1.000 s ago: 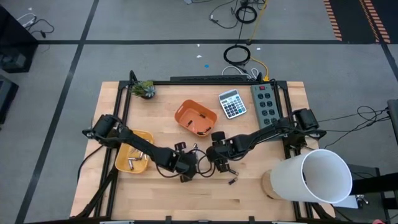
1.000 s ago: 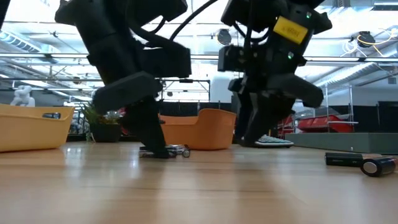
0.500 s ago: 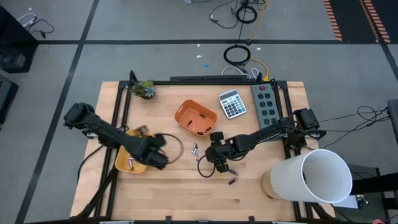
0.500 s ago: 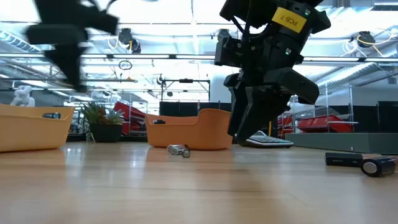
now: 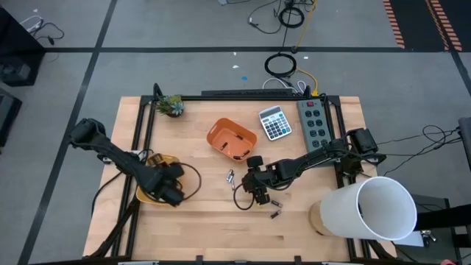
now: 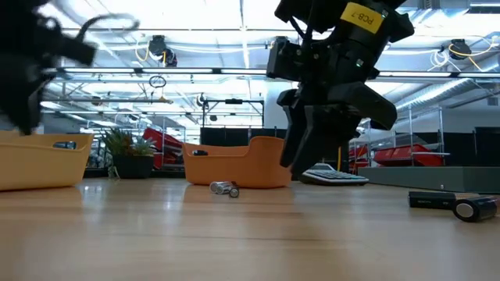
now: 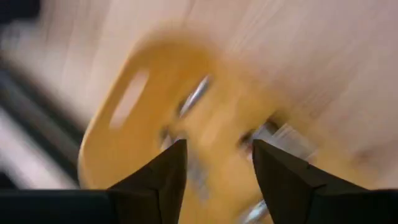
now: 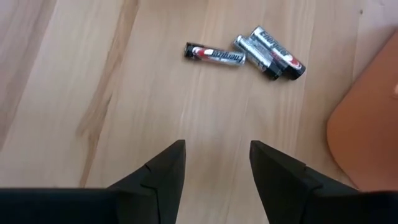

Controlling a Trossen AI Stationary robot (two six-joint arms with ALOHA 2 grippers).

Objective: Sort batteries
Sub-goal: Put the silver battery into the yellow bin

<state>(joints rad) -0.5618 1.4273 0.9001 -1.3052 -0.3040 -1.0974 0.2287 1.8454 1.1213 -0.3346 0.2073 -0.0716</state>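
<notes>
Three silvery batteries [image 8: 214,55] lie on the bare wood near the table's middle [image 5: 230,177], and my right gripper [image 8: 211,168] hovers open just to their right, with nothing between its fingers [image 5: 254,188]. Two more batteries [image 5: 275,208] lie nearer the front edge. My left gripper [image 7: 214,171] stands open above the yellow tray [image 5: 151,193] at the left. The tray holds several batteries [image 7: 193,99], blurred. The orange tray [image 5: 232,138] sits behind the middle.
A calculator [image 5: 274,122] and a grey switch strip [image 5: 315,121] lie at the far right. A small plant [image 5: 171,105] stands at the far left corner, and a big white cylinder [image 5: 375,210] at the near right. Bare wood lies along the near edge.
My left gripper has risen from the table's middle and swung fast toward the left edge, ending above the yellow tray. The batteries it stood in front of now show uncovered on the wood. My right gripper has stayed open, almost in place.
</notes>
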